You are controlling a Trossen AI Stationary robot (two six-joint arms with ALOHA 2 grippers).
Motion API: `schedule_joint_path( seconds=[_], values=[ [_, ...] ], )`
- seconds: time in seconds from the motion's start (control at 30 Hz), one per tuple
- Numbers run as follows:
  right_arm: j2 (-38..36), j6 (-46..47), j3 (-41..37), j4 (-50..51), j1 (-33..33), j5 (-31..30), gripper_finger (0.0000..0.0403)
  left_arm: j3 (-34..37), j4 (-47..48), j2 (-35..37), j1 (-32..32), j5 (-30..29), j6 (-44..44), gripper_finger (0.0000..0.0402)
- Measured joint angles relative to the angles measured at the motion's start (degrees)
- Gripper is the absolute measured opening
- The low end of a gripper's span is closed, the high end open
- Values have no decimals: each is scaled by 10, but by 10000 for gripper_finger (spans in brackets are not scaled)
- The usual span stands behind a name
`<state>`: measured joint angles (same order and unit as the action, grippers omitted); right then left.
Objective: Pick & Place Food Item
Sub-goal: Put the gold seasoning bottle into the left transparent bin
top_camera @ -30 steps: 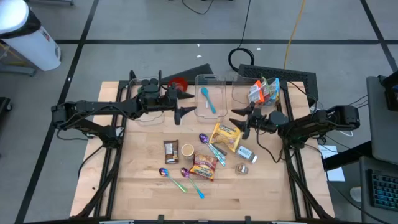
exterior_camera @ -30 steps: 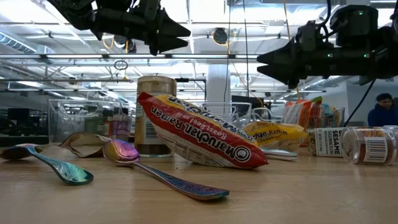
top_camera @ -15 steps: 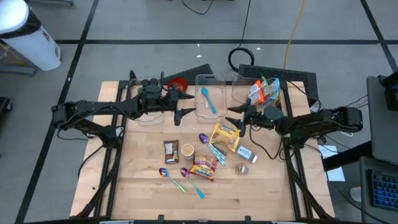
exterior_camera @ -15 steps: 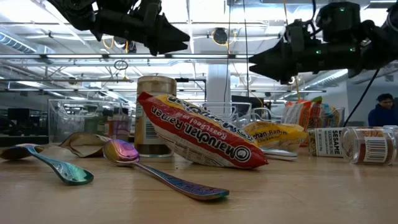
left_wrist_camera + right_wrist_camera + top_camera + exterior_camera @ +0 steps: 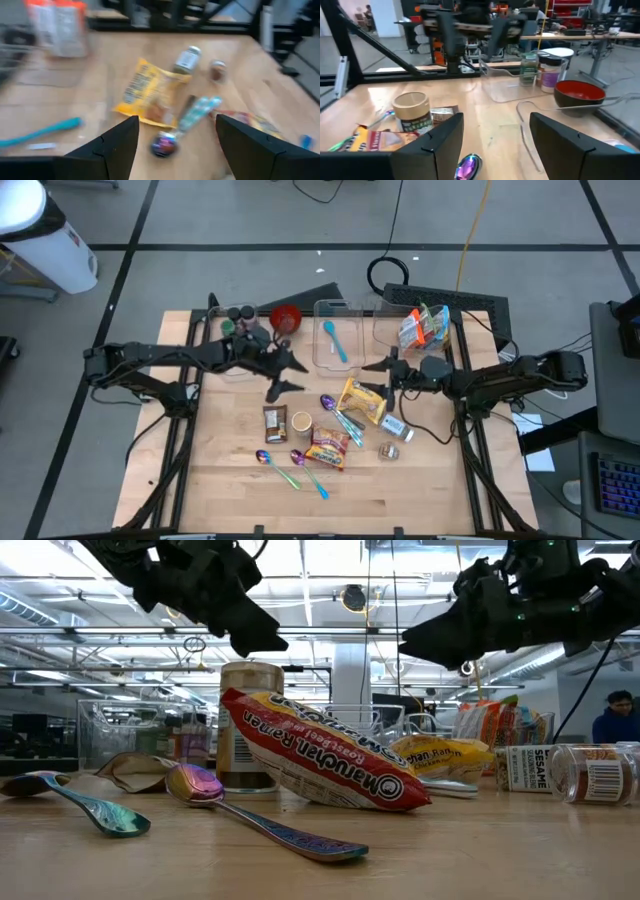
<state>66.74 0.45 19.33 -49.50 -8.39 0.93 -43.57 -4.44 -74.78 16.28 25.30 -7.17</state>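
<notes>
Likely to knock the purple spoon [image 5: 329, 402] lying beside the yellow ramen packet [image 5: 364, 400] just below the right tool [image 5: 378, 377], fingers apart, with left tool [image 5: 287, 372] also agape nearby.

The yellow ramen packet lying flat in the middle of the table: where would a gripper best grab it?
Probably from straight above, pinching across the yellow ramen packet at a crinkled edge. It lies flat, so there is no side to slide under; the purple-bowled spoon crowds one side.
</notes>
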Motion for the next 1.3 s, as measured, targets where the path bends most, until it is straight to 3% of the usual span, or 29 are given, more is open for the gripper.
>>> schedule_joint_path(
  seconds=[0.23,0.47,0.7,1.1,1.3],
  values=[
    [0,5,0,-3,-14,-11,221,0,15,0,-57,-25,0,273],
    [0,8,0,8,-11,-9,218,-1,40,3,-133,-163,-11,273],
    [0,39,0,68,-10,-9,217,-36,65,3,-213,-261,4,273],
    [0,80,0,112,40,-8,217,-55,42,4,-244,-272,165,273],
    [0,79,0,112,80,-8,213,-55,42,4,-243,-272,167,273]
  ],
)
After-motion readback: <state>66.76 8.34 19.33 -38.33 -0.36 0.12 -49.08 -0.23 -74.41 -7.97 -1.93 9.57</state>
